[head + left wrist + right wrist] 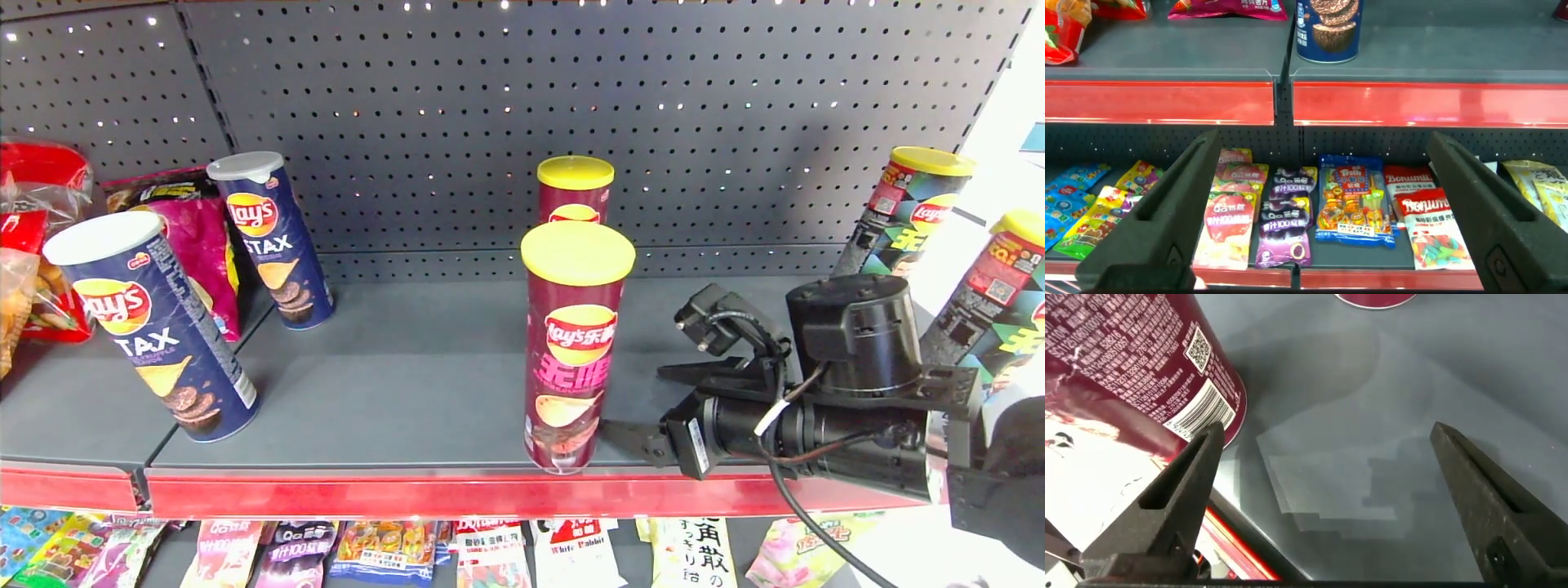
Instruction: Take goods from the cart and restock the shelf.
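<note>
Right gripper [633, 400], jaws spread, hangs low over the shelf [392, 384]; the upright maroon can [575, 359] stands just beside it at nine o'clock, ungripped.

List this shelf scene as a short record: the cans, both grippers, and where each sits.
Shelf: grey, red front edge
Front maroon can: upright, yellow lid, near the front edge
Rear maroon can: upright, directly behind it
Front blue can: farther left, near the front edge
Rear blue can: farther left, near the back panel
Right gripper: open, beside the front maroon can, holding nothing
Left gripper: open, empty, facing snack bags on the lower shelf
</note>
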